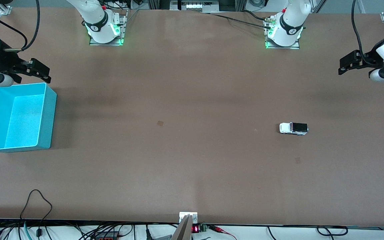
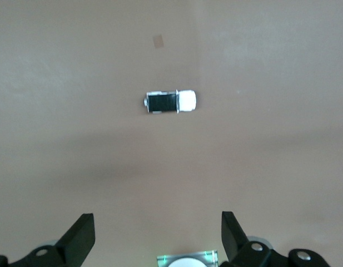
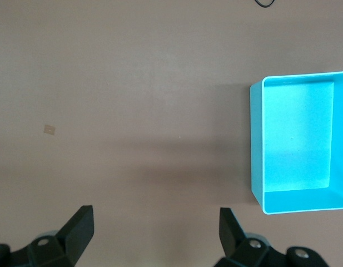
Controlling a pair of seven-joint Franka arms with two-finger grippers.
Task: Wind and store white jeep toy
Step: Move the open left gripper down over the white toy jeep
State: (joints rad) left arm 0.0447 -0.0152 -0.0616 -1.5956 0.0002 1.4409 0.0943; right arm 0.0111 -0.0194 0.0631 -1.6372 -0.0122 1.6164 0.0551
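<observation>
The white jeep toy [image 1: 293,128] stands on its wheels on the brown table, toward the left arm's end; its black ribbed rear roof shows. It also shows in the left wrist view [image 2: 171,102]. My left gripper [image 1: 341,67] hangs open and empty in the air at the left arm's end of the table, apart from the jeep; its jaws stand wide in the left wrist view [image 2: 158,233]. My right gripper [image 1: 45,74] is open and empty, in the air just beside the turquoise bin's farther edge; its jaws stand wide in the right wrist view [image 3: 156,231].
The turquoise bin [image 1: 47,116] stands empty at the right arm's end of the table; it also shows in the right wrist view [image 3: 255,139]. The arm bases [image 1: 107,30] stand along the farther edge. Cables [image 1: 37,206] lie at the nearer edge.
</observation>
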